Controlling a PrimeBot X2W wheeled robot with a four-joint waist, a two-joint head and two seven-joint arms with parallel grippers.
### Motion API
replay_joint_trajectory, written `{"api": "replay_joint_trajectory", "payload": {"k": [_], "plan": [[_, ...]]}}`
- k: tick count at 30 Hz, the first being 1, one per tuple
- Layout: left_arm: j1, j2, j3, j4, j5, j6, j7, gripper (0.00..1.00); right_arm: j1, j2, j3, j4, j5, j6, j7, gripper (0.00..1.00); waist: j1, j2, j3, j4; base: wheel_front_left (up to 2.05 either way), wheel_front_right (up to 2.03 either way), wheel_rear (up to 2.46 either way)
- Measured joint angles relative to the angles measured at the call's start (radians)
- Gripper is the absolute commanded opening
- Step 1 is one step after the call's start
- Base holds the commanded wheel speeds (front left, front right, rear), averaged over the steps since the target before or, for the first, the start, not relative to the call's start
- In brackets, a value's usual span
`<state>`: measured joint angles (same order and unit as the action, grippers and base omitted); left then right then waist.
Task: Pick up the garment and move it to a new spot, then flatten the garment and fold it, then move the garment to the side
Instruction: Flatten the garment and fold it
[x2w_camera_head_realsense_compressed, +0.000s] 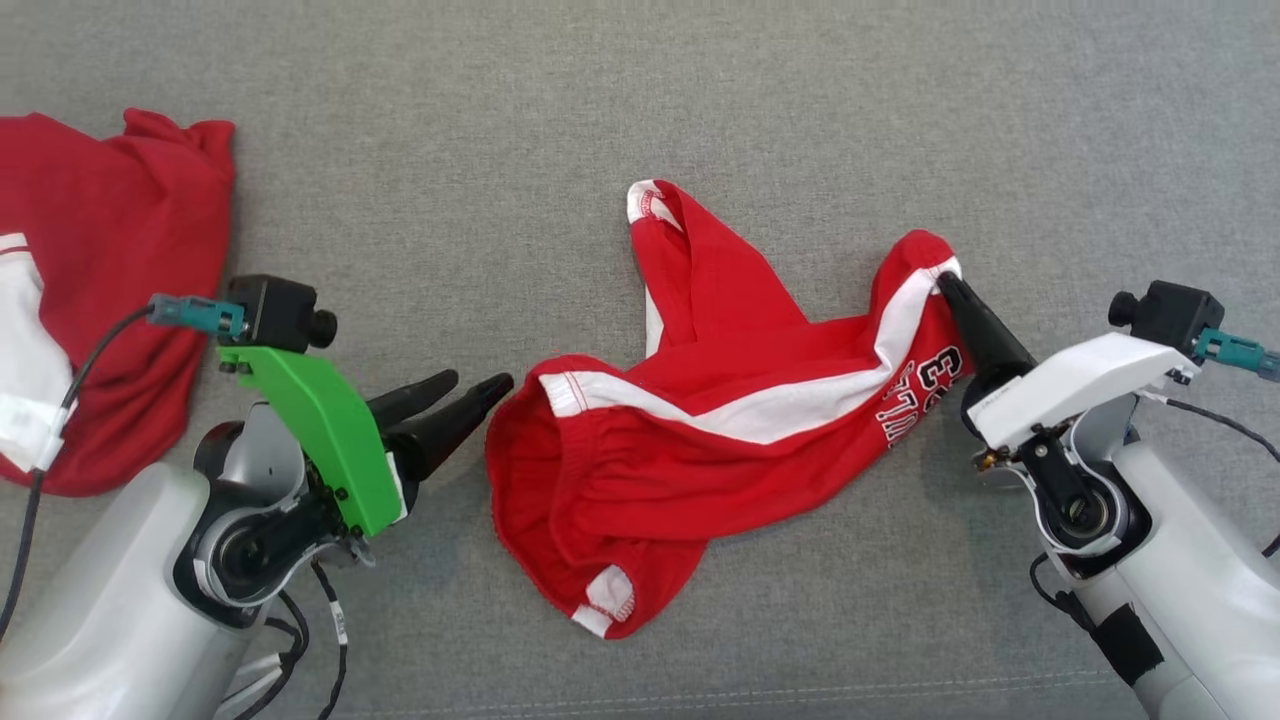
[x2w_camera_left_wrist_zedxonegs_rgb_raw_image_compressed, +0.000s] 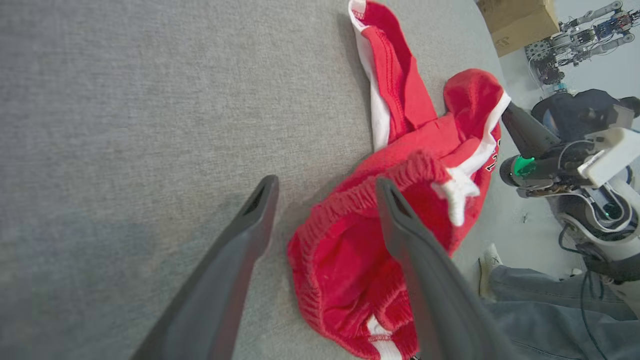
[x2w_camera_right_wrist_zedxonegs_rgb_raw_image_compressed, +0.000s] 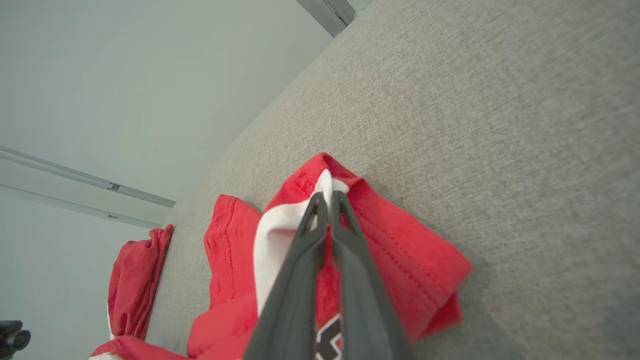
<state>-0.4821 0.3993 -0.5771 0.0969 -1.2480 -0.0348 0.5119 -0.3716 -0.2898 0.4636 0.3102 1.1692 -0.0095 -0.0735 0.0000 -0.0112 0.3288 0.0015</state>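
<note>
Crumpled red shorts (x2w_camera_head_realsense_compressed: 700, 420) with a white side stripe and dark lettering lie mid-surface on the grey fabric. My right gripper (x2w_camera_head_realsense_compressed: 945, 280) is shut on the white-striped leg hem at the garment's right end; the right wrist view shows its fingers (x2w_camera_right_wrist_zedxonegs_rgb_raw_image_compressed: 327, 200) pinching that fold of the shorts (x2w_camera_right_wrist_zedxonegs_rgb_raw_image_compressed: 390, 250). My left gripper (x2w_camera_head_realsense_compressed: 475, 385) stands open just left of the elastic waistband, touching nothing. In the left wrist view its fingers (x2w_camera_left_wrist_zedxonegs_rgb_raw_image_compressed: 325, 185) straddle the waistband edge of the shorts (x2w_camera_left_wrist_zedxonegs_rgb_raw_image_compressed: 350, 250).
A second red and white garment (x2w_camera_head_realsense_compressed: 90, 290) lies bunched at the far left. The grey upholstered surface (x2w_camera_head_realsense_compressed: 640, 110) stretches wide behind. A cardboard box (x2w_camera_left_wrist_zedxonegs_rgb_raw_image_compressed: 520, 20) and a person's trouser legs (x2w_camera_left_wrist_zedxonegs_rgb_raw_image_compressed: 540, 295) are beyond the surface's edge.
</note>
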Motion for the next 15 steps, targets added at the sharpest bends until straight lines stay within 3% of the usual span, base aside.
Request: {"api": "replay_joint_trajectory", "payload": {"k": [6, 12, 15], "plan": [[0.048, 0.002, 0.033, 0.007, 0.038, -0.012, -0.100, 1.00, 0.038, 0.000, -0.003, 0.032, 0.002, 0.010, -0.015, 0.00, 0.0000, 0.0000, -0.045, 0.028, 0.00, 0.00, 0.00], [0.078, -0.073, 0.020, -0.050, -0.001, -0.021, -0.127, 1.00, 0.060, -0.003, -0.008, 0.047, 0.011, 0.014, -0.024, 0.00, 0.0000, 0.0000, -0.075, 0.065, 0.00, 0.00, 0.00], [0.106, -0.078, -0.003, -0.054, -0.007, -0.027, -0.127, 1.00, 0.060, 0.003, 0.004, 0.051, 0.011, 0.021, -0.023, 0.00, 0.0000, 0.0000, -0.088, 0.076, 0.00, 0.00, 0.00]]}}
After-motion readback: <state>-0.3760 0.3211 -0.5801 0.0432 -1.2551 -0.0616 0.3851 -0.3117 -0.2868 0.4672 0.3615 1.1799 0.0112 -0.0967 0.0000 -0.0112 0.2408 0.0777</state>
